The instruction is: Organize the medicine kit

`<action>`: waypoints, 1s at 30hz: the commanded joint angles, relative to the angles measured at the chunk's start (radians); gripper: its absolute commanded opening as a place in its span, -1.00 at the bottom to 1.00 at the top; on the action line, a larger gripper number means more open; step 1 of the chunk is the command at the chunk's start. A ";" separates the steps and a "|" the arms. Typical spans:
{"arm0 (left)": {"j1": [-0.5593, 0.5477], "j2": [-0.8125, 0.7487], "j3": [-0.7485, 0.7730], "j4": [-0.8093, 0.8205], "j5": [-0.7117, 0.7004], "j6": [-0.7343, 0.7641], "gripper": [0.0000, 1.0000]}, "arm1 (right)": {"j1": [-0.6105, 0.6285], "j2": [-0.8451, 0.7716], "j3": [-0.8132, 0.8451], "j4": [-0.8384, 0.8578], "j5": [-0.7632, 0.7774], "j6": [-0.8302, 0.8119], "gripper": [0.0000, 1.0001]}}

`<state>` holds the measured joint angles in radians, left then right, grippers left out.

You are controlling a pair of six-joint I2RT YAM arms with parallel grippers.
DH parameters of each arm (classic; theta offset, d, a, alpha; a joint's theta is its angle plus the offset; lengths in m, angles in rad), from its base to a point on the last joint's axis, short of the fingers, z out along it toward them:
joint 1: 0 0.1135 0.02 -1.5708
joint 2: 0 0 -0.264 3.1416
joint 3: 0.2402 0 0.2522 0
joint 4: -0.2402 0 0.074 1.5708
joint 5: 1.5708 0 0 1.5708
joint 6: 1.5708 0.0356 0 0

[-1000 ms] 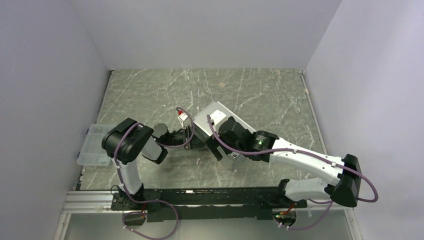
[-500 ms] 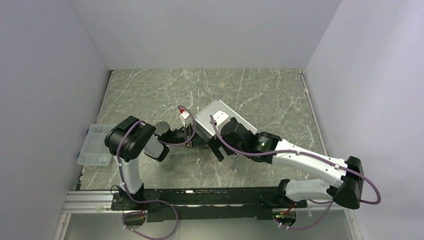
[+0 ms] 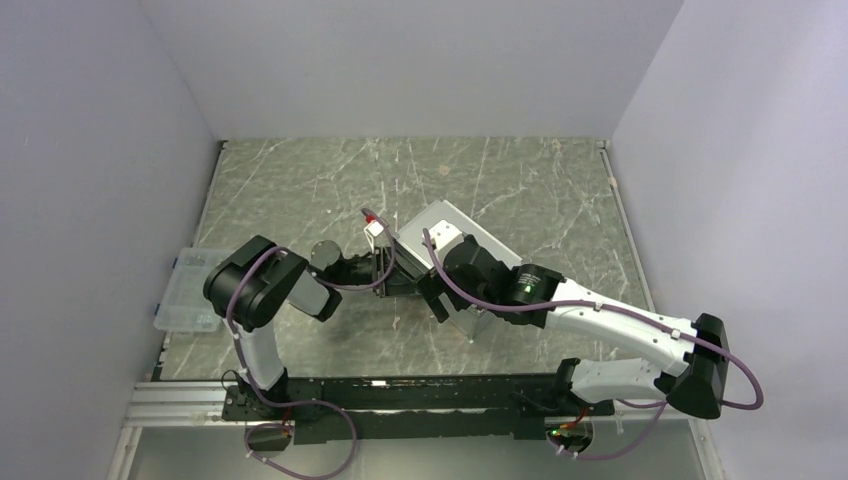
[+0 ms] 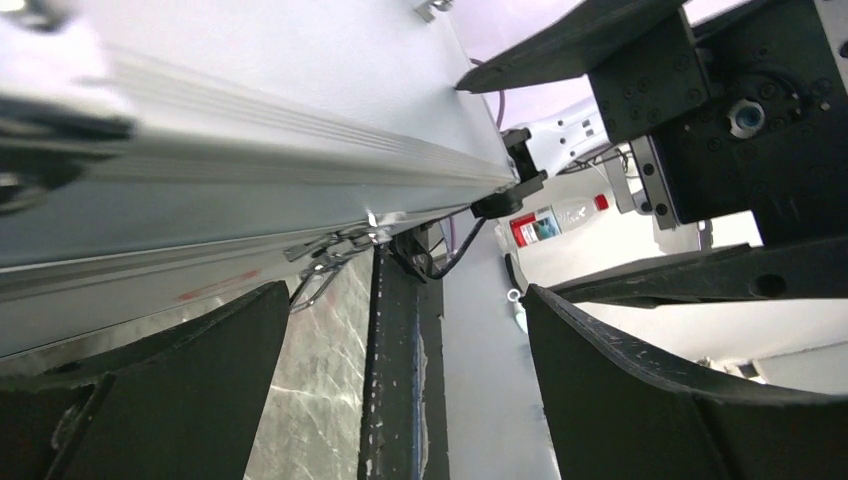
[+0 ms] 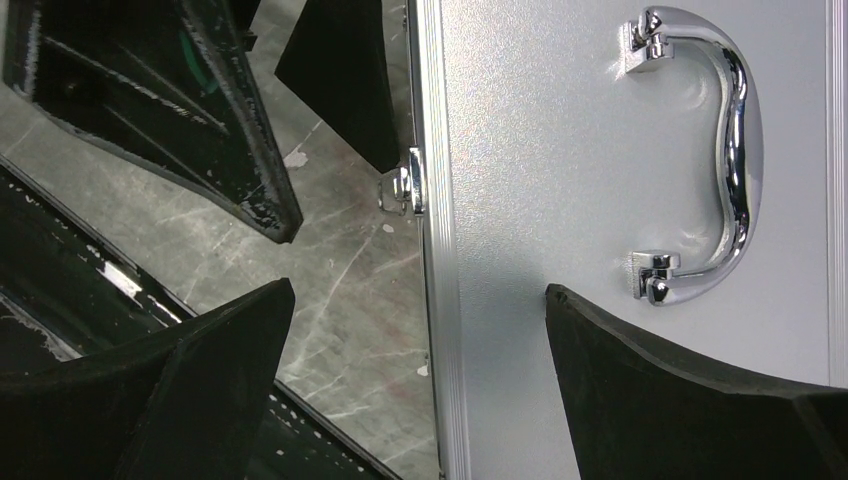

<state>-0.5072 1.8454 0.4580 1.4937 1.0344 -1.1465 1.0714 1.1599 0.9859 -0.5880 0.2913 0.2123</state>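
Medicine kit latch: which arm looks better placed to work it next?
Probably left. The left tool, open, faces the medicine kit from its front side, with the latch just ahead of its fingers. The right tool, also open, hangs above the lid near the handle.

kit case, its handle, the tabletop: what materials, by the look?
Medicine kit: probably aluminium, matte pebbled silver panel with a ribbed edge strip.
Handle: chromed metal, mirror highlights.
Tabletop: grey-green with white veins, marble look; stone or laminate, cannot tell.
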 commanded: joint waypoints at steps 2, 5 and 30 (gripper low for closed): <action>-0.026 -0.062 0.011 0.169 0.066 0.009 0.88 | 0.005 -0.034 -0.004 -0.028 0.023 0.028 1.00; -0.037 -0.067 0.008 0.169 0.077 0.013 0.88 | 0.005 -0.034 -0.003 -0.032 0.025 0.030 1.00; -0.071 -0.093 0.066 0.166 0.073 -0.026 0.88 | 0.005 -0.071 -0.031 -0.084 0.089 0.083 1.00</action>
<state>-0.5720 1.7916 0.4923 1.5040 1.1027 -1.1683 1.0714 1.1229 0.9737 -0.6468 0.3458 0.2646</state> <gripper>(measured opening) 0.939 0.997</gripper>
